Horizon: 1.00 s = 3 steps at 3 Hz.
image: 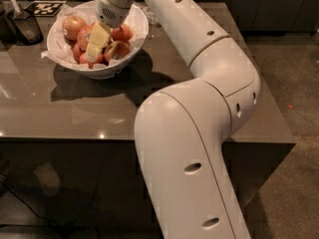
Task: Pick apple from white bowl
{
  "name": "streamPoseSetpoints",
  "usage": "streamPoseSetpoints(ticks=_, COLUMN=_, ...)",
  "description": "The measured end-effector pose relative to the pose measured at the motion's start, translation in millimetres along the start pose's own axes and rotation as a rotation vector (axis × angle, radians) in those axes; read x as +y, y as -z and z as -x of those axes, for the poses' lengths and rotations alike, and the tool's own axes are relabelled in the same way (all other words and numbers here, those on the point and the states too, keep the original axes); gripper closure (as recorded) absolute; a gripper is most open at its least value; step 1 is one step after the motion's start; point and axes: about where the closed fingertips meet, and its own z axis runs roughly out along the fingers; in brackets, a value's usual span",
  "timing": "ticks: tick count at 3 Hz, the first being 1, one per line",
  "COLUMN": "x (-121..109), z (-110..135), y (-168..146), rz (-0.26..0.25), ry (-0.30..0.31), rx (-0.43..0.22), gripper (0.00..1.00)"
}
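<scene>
Gripper (94,48) sits at upper left of frame, down among the fruit in the white bowl (137,31); apart or clamped, cannot tell; apple (83,35) lies in the bowl, just left of the gripper; bowl stands on grey table (60,108); dark container (25,26) at far upper left.

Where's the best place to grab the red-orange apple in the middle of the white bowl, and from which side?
Take the apple across its widest middle, coming down from above. It is round and packed among other apples in the white bowl, whose wall blocks a sideways approach; only its top looks free. The gripper hangs right over it, pointing down.
</scene>
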Motion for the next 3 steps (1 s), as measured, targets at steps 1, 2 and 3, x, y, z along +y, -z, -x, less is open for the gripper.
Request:
streamPoseSetpoints(ticks=1, x=1, z=2, y=-2, rz=0.001, ry=0.004, rx=-0.001, gripper=0.00)
streamPoseSetpoints(ticks=2, x=7, z=18, y=-8, rz=0.013, ry=0.026, rx=-0.002, gripper=0.00)
streamPoseSetpoints(ticks=3, x=13, z=30, y=-14, rz=0.029, ry=0.037, rx=0.000, gripper=0.00)
